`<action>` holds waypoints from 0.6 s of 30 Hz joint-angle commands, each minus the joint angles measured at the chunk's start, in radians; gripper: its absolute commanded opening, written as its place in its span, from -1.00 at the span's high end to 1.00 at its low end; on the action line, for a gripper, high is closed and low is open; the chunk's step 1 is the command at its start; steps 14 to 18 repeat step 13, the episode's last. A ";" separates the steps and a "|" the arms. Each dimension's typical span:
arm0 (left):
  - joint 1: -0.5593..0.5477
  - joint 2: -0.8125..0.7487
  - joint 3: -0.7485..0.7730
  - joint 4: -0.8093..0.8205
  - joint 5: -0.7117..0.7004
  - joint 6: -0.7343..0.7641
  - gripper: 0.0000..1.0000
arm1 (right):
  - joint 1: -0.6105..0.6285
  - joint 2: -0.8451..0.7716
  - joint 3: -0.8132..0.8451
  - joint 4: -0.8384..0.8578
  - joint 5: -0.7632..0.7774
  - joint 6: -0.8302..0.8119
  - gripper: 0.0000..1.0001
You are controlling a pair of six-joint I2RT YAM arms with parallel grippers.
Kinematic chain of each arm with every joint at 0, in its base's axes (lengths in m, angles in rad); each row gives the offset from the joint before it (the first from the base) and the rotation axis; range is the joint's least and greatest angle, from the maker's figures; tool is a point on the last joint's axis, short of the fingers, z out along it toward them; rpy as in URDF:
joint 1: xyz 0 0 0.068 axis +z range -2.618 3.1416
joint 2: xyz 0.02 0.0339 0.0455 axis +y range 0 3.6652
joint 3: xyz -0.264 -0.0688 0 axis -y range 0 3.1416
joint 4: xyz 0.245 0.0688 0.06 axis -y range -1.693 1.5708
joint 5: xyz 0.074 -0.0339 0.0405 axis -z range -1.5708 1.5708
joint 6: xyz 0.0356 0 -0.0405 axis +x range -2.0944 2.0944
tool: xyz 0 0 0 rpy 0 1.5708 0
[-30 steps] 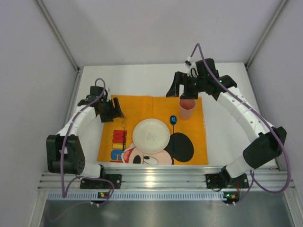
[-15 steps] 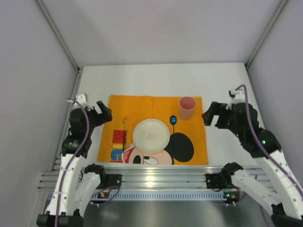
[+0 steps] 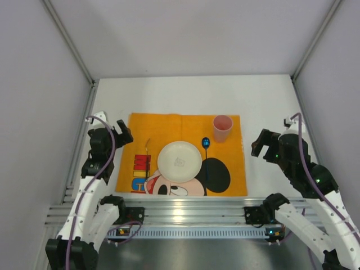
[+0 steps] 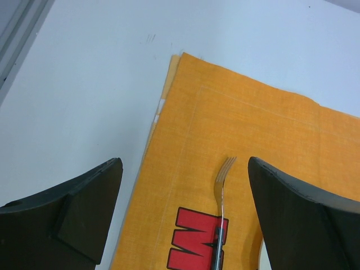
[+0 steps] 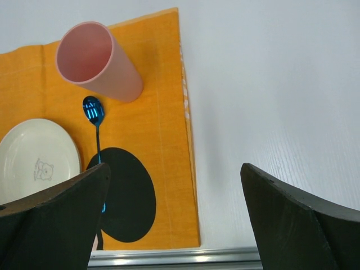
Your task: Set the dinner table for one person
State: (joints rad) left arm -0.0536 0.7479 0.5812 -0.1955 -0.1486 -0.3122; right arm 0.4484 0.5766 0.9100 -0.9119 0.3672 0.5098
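On dinner table (image 3: 185, 95), mat (image 3: 169, 126), pink cup (image 3: 223, 129), plate (image 3: 179, 161)

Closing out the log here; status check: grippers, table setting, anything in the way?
Left gripper, right gripper open, empty, flanking the mat. Plate, fork, spoon, cup laid on mat on dinner table. Nothing in the way.

We're on the orange mat (image 3: 169, 126) now. Block lettering (image 3: 140, 170) runs down its left side in red, yellow and blue, but from above we can't make out the word. In the left wrist view we get a red M (image 4: 188, 225), partly under the fork (image 4: 222, 191). The plate (image 3: 179, 161) has a small grey mark at its centre, too small to read.
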 commanded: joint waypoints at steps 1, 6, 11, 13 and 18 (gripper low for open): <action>0.000 0.010 0.019 0.108 -0.014 0.007 -0.96 | -0.001 0.000 0.026 -0.018 0.039 0.013 -0.99; 0.000 0.021 0.022 0.110 -0.005 0.033 -0.96 | -0.001 0.009 0.029 -0.021 0.036 -0.002 -1.00; 0.000 0.022 0.008 0.114 -0.025 0.050 -0.96 | -0.002 -0.004 0.029 -0.013 0.032 -0.017 -0.99; 0.000 0.025 -0.001 0.122 -0.052 0.048 -0.96 | -0.002 -0.001 0.036 -0.013 0.035 -0.027 -0.99; 0.000 0.025 -0.001 0.122 -0.052 0.048 -0.96 | -0.002 -0.001 0.036 -0.013 0.035 -0.027 -0.99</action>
